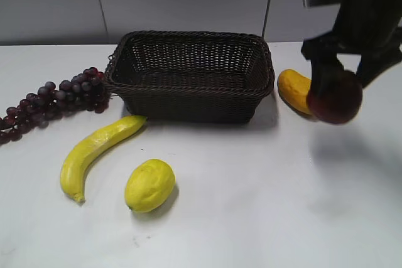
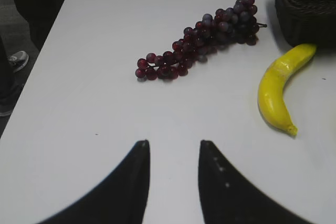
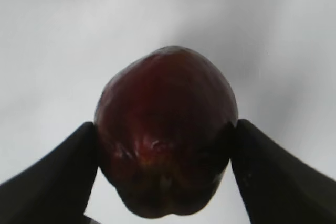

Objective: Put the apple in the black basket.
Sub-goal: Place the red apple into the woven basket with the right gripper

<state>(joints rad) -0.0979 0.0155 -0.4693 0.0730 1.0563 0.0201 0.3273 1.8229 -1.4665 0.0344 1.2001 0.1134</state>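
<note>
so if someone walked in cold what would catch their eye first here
Probably the dark red glossy apple, clamped in the right gripper and lifted off the white table on the far right. Next, the big dark woven wicker basket at the back centre, with nothing visible inside. The left gripper hangs open over bare table near the purple grape bunch.

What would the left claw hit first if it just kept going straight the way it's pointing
Most likely the grape bunch. The left claw is open and empty over the bare white table, and the grapes lie ahead, slightly to its right. The banana sits well off to the right. Depth is hard to judge.
</note>
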